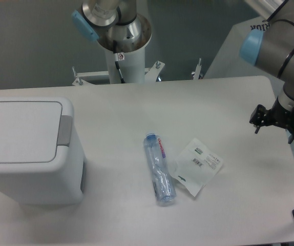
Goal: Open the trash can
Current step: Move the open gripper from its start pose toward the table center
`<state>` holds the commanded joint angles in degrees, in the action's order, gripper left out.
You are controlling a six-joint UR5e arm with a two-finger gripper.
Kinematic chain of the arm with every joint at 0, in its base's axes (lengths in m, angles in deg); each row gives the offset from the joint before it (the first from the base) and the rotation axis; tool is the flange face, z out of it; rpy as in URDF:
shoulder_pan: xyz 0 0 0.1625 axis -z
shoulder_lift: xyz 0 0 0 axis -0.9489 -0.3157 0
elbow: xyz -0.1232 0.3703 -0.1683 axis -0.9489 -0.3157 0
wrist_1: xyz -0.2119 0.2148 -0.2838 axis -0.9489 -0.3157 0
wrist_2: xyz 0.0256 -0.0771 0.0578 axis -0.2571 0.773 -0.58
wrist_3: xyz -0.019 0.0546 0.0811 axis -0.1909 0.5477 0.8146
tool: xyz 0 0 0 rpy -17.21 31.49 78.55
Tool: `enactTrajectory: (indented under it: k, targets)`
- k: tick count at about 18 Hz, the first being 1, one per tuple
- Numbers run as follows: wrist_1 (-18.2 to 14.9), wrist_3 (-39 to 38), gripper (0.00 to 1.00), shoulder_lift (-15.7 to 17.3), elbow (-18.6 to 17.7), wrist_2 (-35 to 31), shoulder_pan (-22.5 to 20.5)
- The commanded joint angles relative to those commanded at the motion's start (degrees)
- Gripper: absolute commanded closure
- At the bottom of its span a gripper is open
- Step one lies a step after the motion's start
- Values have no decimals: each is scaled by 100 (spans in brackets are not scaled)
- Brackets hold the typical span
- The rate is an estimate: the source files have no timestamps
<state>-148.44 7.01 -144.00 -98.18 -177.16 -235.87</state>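
The trash can [32,174] is a large white boxy bin standing at the left end of the table. Its flat white lid [19,130] lies shut, with the grey push-tab [65,130] on its right edge. My gripper [275,130] hangs at the far right of the table, above the surface near the right edge and far from the bin. Its black fingers [256,124] stand apart and hold nothing.
A clear plastic bottle [160,169] lies on its side at the table's middle. A clear plastic packet with labels [197,165] lies just to its right. The arm's white base column [124,56] stands behind the table's far edge.
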Motion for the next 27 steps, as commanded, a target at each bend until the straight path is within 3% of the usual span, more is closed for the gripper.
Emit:
enactTrajectory:
  k: [8, 15, 20, 23, 27]
  targets:
    - [26, -26, 0, 202, -158, -18, 105]
    - [149, -939, 0, 246, -228, 17, 343]
    - [114, -976, 0, 343, -308, 8, 571]
    - [-34, -1071, 0, 456, -334, 70, 589]
    - [-553, -1571, 0, 711, -211, 631, 650]
